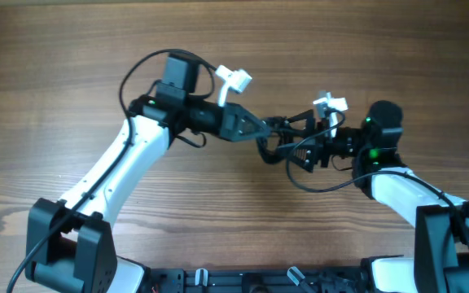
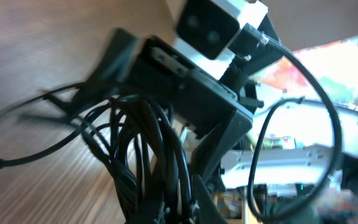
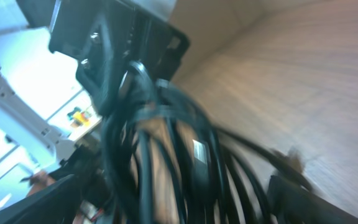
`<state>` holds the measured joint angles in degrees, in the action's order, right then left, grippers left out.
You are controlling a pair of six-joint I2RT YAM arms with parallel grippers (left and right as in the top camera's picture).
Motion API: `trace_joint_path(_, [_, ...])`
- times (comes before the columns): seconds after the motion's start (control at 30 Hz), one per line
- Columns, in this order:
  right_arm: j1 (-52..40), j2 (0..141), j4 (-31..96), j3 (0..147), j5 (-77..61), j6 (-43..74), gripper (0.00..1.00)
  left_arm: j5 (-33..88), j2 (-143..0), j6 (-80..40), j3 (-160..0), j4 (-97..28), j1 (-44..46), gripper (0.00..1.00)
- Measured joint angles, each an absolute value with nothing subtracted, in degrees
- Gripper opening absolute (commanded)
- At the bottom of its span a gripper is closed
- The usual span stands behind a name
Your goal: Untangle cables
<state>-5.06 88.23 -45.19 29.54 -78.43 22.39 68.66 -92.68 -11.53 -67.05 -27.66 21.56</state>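
Note:
A tangled bundle of thin black cables hangs between the two grippers above the middle of the wooden table. One loop sags toward the table's front. My left gripper reaches in from the left and is shut on the bundle. In the left wrist view the cables run down between its fingers. My right gripper faces it from the right. Its fingers stand wide apart, open, with the blurred strands passing through the gap.
The grippers are nearly nose to nose; the right wrist camera fills the top of the left wrist view. A thicker arm wire arcs at the right. White camera mounts stick up. Arm bases sit at the front edge.

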Motion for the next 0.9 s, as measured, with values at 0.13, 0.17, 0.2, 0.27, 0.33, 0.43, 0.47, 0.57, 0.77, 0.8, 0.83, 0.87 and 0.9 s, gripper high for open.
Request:
trace_joint_path(0.13, [-5.96,88.23,-45.04,29.50,-76.82,23.51,0.04,68.77,-92.68,-10.76,-67.05,-27.51,22.83,0.45])
trace_joint_path(0.17, [-5.63,88.23,-45.04,29.47,-76.12,25.06,0.04,68.77,-92.68,-10.55,-67.05,-27.46,22.37,0.75])
trace_joint_path(0.2, [-4.64,88.23,-45.06,29.47,-74.89,27.53,0.04,68.90,-92.68,-10.37,-67.05,-27.49,21.34,0.90])
trace_joint_path(0.27, [-2.81,88.25,-44.03,29.47,-71.26,33.89,0.04,68.95,-92.68,-10.20,-67.05,-27.46,19.29,1.00])
trace_joint_path(0.33, [-2.24,88.25,-43.51,29.45,-67.55,41.47,0.04,67.94,-92.68,-10.81,-67.05,-27.75,17.58,1.00])
trace_joint_path(0.43, [-2.24,88.25,-43.27,29.43,-65.87,49.43,0.04,57.28,-92.68,-17.17,-67.05,-28.73,19.33,1.00])
trace_joint_path(0.47, [-2.24,88.25,-43.27,29.43,-65.71,51.62,0.04,52.60,-92.68,-19.84,-67.05,-28.16,21.04,0.93])
trace_joint_path(0.57, [-2.24,88.25,-42.78,29.41,-66.65,54.92,0.04,44.42,-92.68,-23.57,-67.05,-25.23,25.71,0.60])
trace_joint_path(0.77, [-2.26,88.25,-42.61,29.39,-68.62,56.99,0.97,31.92,-92.68,-28.77,-67.05,-25.08,30.52,0.04])
trace_joint_path(0.8, [-2.24,88.25,-42.68,29.39,-68.77,56.60,1.00,30.41,-92.68,-28.86,-67.05,-25.47,30.65,0.04])
trace_joint_path(0.83, [-2.24,88.25,-42.65,29.39,-68.84,55.18,1.00,29.10,-92.68,-29.12,-67.05,-25.74,30.30,0.04])
trace_joint_path(0.87, [-2.26,88.25,-42.61,29.39,-68.97,53.08,1.00,28.47,-92.68,-29.74,-67.05,-25.74,29.56,0.04])
trace_joint_path(0.9, [-2.24,88.25,-42.41,29.39,-68.97,50.70,1.00,28.16,-92.68,-30.83,-67.05,-26.11,27.83,0.04])
